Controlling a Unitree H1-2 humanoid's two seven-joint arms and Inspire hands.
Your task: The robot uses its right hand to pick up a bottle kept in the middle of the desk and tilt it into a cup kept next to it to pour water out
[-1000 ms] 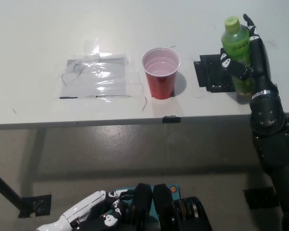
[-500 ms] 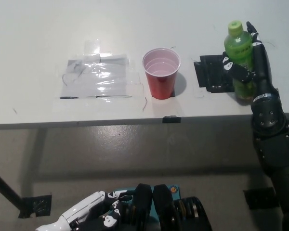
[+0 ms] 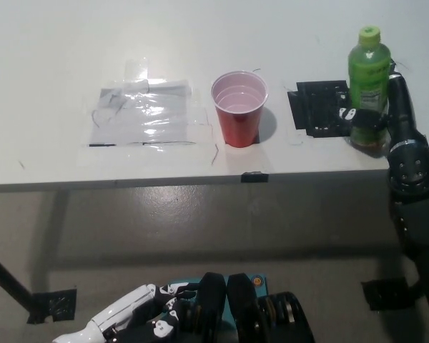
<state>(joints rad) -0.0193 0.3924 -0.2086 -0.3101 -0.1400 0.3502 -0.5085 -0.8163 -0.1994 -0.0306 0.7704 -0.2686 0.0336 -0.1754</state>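
Note:
A green bottle (image 3: 368,78) with a green cap stands upright at the right end of the white desk (image 3: 57,57), on the edge of a black patch. My black right hand (image 3: 375,118) is low on the bottle, its fingers (image 3: 354,114) open around the lower part. A red cup (image 3: 239,107) stands upright to the left of the bottle, a clear gap between them. Its inside looks pale and I cannot tell how full it is. My white left hand (image 3: 132,314) rests below the desk at the lower left, holding nothing.
A black patch (image 3: 318,107) is taped to the desk between cup and bottle. A clear plastic sheet (image 3: 143,114) is taped down left of the cup. The desk's front edge (image 3: 129,182) runs across the middle, with floor below.
The bottle has shifted to the right, away from the cup, and stays upright. My right hand has slid from the bottle's upper body down to its lower part. The left hand has not moved.

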